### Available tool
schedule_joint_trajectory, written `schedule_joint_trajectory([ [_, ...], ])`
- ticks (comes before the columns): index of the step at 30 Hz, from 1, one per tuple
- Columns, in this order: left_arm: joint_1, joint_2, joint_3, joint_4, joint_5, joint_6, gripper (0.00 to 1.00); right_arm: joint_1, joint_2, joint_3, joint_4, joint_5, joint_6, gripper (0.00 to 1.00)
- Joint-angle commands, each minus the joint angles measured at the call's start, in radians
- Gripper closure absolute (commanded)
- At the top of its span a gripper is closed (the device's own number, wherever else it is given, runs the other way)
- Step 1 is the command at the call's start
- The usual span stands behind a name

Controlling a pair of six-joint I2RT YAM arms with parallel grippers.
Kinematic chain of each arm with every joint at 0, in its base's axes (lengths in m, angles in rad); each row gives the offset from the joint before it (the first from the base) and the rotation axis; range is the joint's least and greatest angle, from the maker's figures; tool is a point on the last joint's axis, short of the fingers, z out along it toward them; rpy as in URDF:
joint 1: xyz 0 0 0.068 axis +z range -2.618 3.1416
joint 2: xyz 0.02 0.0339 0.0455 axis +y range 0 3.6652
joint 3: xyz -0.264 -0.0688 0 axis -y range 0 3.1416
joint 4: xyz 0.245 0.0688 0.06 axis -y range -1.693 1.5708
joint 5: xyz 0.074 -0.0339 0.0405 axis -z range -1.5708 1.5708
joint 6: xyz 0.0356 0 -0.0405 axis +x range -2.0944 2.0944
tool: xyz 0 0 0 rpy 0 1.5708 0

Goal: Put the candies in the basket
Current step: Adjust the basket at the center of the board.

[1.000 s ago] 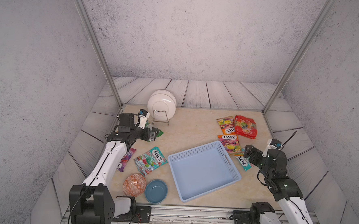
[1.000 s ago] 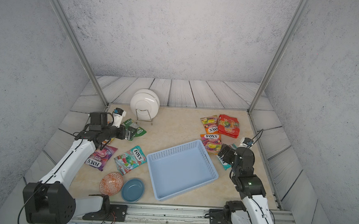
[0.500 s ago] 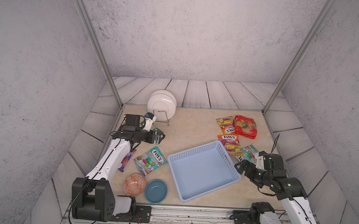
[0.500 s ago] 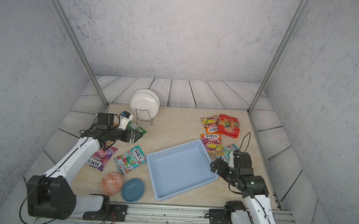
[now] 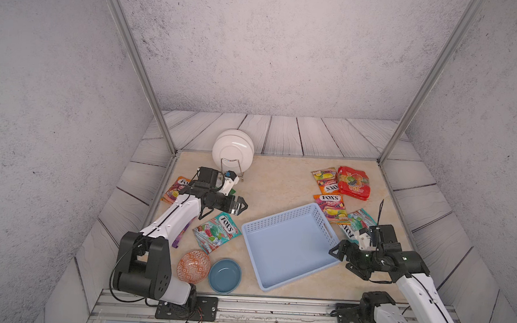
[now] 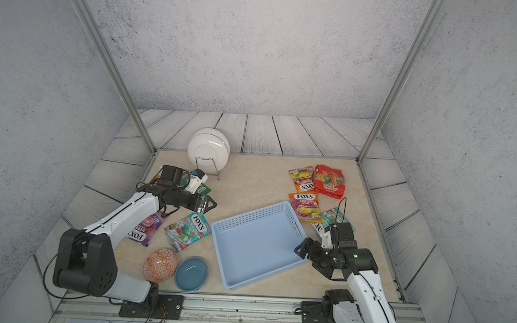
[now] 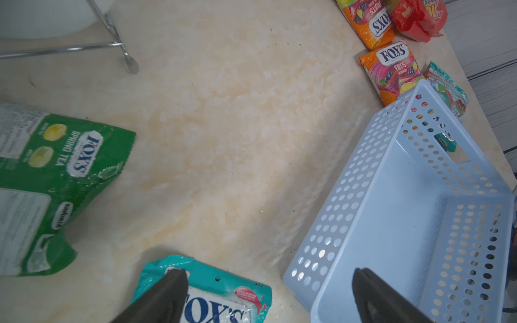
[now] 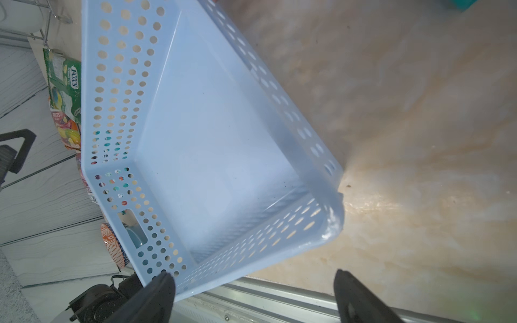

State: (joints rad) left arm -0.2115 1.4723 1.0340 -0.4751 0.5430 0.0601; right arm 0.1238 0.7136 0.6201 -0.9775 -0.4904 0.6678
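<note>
In both top views, the left fingers point(image 5: 243, 202) had swung off the far-left green bag point(image 6: 203, 190) and the right fingers point(image 5: 336, 250) arrived beside the basket point(image 5: 289, 252). Both sets gaped empty, with every candy bag point(image 5: 217, 231) lying on the tabletop point(image 5: 280, 181), none collected.

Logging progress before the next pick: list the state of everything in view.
basket: empty, flat on the table
left gripper: open, holding nothing
right gripper: open, holding nothing
green bag: lying outside the basket
purple bag: lying outside the basket
red bag: lying outside the basket
teal bags: both lying outside the basket
orange bags: all lying outside the basket
white plates: upright in their rack
blue bowl: upright, empty
orange patterned bowl: upright, empty
</note>
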Motion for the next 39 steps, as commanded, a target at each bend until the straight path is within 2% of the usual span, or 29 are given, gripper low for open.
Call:
schedule_joint_trajectory([
  [1,-0.022,0.031,0.023,-0.024,0.001,0.004,0.02,0.012,0.015,-0.007,0.036,-0.043,-0.006,0.07],
  [9,-0.085,0.102,0.037,-0.030,0.023,-0.004,0.02,0.052,0.077,-0.032,0.118,-0.052,0.017,0.08],
  [20,-0.171,0.149,0.059,-0.058,0.056,-0.011,0.00,0.081,0.178,0.020,0.199,0.031,0.058,0.08],
  [25,-0.196,0.153,0.052,-0.045,0.078,-0.024,0.07,0.082,0.212,-0.001,0.346,0.041,0.131,0.10],
  [30,-0.218,0.153,0.048,-0.042,0.095,-0.038,0.09,0.087,0.289,0.024,0.432,0.048,0.175,0.11],
  [39,-0.236,0.165,0.039,-0.020,0.135,-0.063,0.14,0.108,0.461,0.126,0.544,0.081,0.203,0.12],
])
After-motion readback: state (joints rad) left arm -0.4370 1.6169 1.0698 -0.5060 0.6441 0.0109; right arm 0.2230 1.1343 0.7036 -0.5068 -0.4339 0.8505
